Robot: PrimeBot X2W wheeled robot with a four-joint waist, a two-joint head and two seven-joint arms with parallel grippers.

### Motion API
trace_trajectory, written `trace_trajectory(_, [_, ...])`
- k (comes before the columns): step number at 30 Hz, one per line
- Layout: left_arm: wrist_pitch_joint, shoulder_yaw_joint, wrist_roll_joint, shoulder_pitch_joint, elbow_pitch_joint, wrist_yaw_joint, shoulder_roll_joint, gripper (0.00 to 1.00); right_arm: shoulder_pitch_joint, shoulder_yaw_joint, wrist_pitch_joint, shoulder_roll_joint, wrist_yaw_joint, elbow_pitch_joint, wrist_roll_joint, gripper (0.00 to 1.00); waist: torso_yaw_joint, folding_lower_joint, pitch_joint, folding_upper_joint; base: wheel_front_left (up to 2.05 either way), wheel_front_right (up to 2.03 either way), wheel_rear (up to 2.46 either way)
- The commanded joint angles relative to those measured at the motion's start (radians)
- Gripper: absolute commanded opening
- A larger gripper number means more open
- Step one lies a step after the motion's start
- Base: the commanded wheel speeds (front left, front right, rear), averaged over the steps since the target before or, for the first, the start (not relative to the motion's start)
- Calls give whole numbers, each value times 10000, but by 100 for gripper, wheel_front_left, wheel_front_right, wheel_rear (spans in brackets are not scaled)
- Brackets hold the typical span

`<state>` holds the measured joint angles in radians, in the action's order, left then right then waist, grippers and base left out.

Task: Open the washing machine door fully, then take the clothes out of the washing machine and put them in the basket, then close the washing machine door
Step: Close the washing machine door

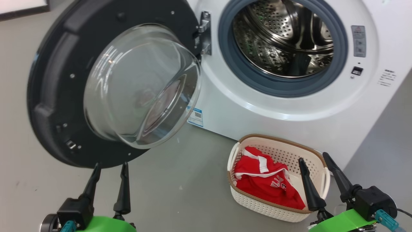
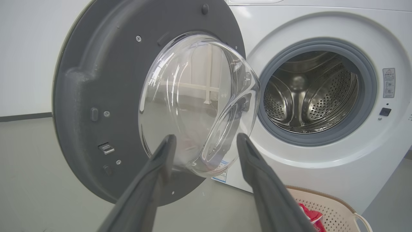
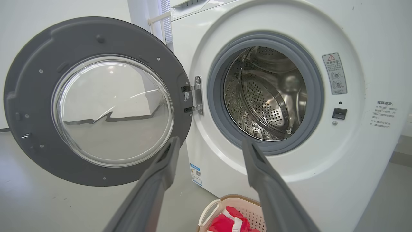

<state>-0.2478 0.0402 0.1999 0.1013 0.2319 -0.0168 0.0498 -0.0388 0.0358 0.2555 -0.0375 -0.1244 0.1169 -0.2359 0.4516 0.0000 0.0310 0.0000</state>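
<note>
Large white washing machine (image 1: 257, 106) across the upper right of the head view, top and right side cut off by the frame. Round opening ringed by a grey gasket (image 1: 231, 61). Perforated steel drum (image 1: 283, 42) bare in its visible part, its lower front hidden behind the gasket lip.

Washing machine door (image 1: 54, 96) swung wide open to the left on a metal hinge (image 1: 205, 32), black inner face and bulging clear glass bowl (image 1: 141, 83) turned toward the camera, upper edge cut off.

Cream basket (image 1: 257, 206) with a brown rim on the grey floor (image 1: 180, 180), just in front of the machine at lower right, its right end partly hidden behind dark fingers.

Red clothes (image 1: 264, 183) with white trim heaped inside the basket, covering part of its bottom. White lettering creased and folded, not readable.

Left hand (image 1: 111, 165) at lower left, open, two dark fingers spread apart, gripping nothing, tips near the door's lower edge. Contact there hard to judge.

Right hand (image 1: 313, 157) at lower right, open too, fingers spread above the basket's right end, gripping nothing. Both arms cut off by the bottom edge.

Small blue label (image 1: 195, 116) low on the machine front, partly behind the glass bowl, print too small to read.
</note>
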Motion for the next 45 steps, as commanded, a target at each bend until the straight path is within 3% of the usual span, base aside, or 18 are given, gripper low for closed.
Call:
trace_trajectory(1, [-38,-280,-72,184,-274,92,176,100,356,254,63,-127,-63,-294,104,100,300,0,-17,0,0,0,0])
trace_trajectory(20, [-124,-457,-58,92,-671,430,230,100,642,564,63,-127,-63,-79,-88,100,662,0,-224,0,0,0,0])
trace_trajectory(21, [-127,-470,-58,118,-727,438,229,45,624,545,63,-127,-63,-76,-99,100,657,0,-214,0,0,0,0])
trace_trajectory(22, [-129,-473,-75,136,-784,461,226,0,605,525,63,-127,-63,-75,-108,100,651,0,-203,0,0,0,0])
trace_trajectory(37, [-138,-1791,432,1742,-2077,560,579,0,391,334,63,-127,-63,-63,-164,100,458,0,-106,0,0,0,0])
trace_trajectory(45, [-34,-2990,2286,3705,-1022,190,793,0,369,304,63,-127,-63,-20,16,100,165,0,-263,0,0,0,0])
